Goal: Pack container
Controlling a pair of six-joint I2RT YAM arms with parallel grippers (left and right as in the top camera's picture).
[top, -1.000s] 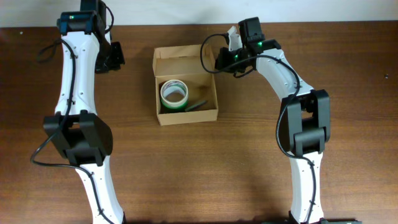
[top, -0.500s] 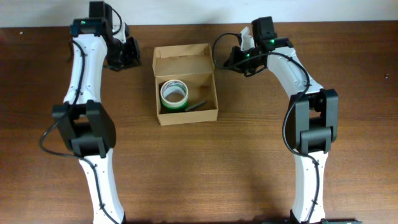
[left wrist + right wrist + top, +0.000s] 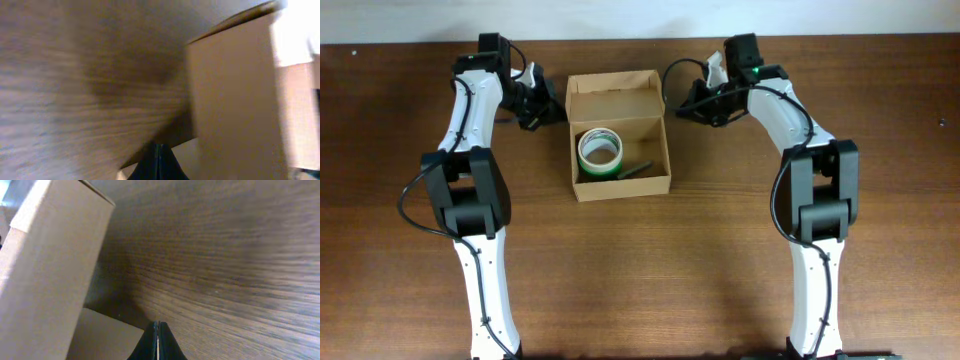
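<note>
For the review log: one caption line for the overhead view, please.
Open cardboard container holding a green tape roll, flanked by the shut left gripper and shut right gripper.

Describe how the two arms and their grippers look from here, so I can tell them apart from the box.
Both arms are built alike: white link shells joined by chunky black joint housings, with loose black cables looping alongside. A small green light glows near each wrist. The left gripper and right gripper are black; in the wrist views their fingers show as dark, tapered blades. No lettering is readable.
</note>
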